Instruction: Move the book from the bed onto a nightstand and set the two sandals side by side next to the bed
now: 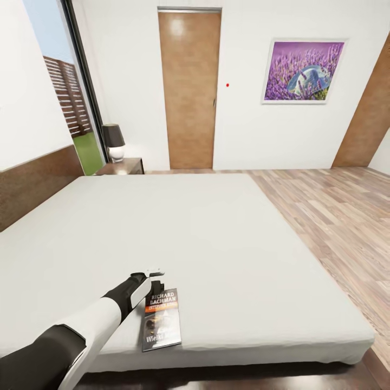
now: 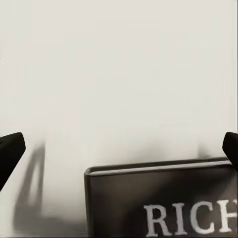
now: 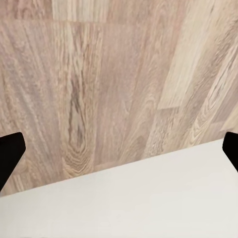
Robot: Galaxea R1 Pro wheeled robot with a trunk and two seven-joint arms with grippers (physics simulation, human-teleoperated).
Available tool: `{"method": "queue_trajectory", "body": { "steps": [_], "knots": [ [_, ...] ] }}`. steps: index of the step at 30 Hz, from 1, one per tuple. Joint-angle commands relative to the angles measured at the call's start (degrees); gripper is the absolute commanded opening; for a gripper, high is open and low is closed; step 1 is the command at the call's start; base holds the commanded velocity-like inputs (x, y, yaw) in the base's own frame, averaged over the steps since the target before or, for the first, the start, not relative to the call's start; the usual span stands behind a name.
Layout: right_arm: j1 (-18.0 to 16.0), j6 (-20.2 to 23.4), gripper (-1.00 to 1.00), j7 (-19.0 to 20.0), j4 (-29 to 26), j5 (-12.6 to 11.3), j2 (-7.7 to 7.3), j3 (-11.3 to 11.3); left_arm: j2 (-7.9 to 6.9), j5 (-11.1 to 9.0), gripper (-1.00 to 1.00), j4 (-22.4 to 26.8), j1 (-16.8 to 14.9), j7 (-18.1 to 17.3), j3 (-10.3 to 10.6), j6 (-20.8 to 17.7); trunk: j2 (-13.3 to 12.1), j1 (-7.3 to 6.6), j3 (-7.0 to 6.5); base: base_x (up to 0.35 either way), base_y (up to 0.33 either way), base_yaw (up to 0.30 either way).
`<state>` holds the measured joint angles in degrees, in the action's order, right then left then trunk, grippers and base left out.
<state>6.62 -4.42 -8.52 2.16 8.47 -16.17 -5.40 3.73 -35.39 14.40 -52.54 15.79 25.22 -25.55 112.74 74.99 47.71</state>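
The book (image 1: 161, 319), a dark paperback with an orange band and white lettering, lies flat on the bed (image 1: 179, 233) near its front edge. My left gripper (image 1: 156, 277) hovers just past the book's top end, over the off-white mattress. In the left wrist view the book (image 2: 163, 203) shows its "RICH" lettering, and the left gripper (image 2: 119, 148) stands open, fingers wide apart and holding nothing. The right gripper (image 3: 119, 151) is open over the mattress edge (image 3: 148, 203) and the wood floor (image 3: 99, 74). A dark nightstand (image 1: 123, 166) stands at the bed's far corner. The sandals are out of view.
A lamp (image 1: 114, 142) with a dark shade sits on the nightstand. Behind it are a tall window (image 1: 65, 92), a brown door (image 1: 189, 89) and a lavender picture (image 1: 303, 70). Wood-plank floor (image 1: 336, 216) runs along the bed's right side.
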Motion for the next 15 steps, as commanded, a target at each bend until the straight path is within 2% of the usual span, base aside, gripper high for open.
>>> {"method": "queue_trajectory", "body": {
  "steps": [1,15],
  "knots": [
    [-0.03,-0.33,1.00,-0.19,0.12,0.59,-0.01,-0.49,-0.03,-0.64,1.00,0.11,-0.02,0.43,0.44,-0.20,0.02,-0.01,-0.03,-0.038,0.000,0.000],
    [-0.03,-0.33,1.00,-0.19,0.12,0.58,-0.08,-0.56,-0.03,-0.64,1.00,0.11,-0.02,0.41,0.44,-0.20,0.02,-0.01,-0.78,-0.010,0.000,0.000]
  ]
}}
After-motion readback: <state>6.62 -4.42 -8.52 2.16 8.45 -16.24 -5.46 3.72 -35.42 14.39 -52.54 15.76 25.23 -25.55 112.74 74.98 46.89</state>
